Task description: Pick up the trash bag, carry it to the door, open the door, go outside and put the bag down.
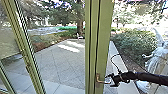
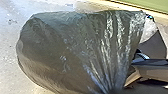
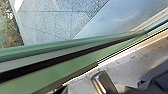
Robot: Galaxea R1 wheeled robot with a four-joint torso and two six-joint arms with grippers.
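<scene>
Lots of stuff chopped off here, fyi
The trash bag (image 2: 75, 50) gets cut by the bottom edge in the left wrist view, gathered neck included, so no clue where the pleats end. Metal handle (image 3: 103, 83) is clipped at the bottom of the right wrist view. Up in the head view, the green door post (image 1: 103, 37) runs off top and bottom, the right arm (image 1: 150, 77) off the right side, covering part of the pale statue (image 1: 157, 58). Tiny white thing (image 1: 79, 36) by the tree trunk (image 1: 80, 21)? Too small to tell.

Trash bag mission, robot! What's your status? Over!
Right gripper at door handle. Trash bag bunched up by left wrist, hold unclear. Green post ahead, patio beyond.
</scene>
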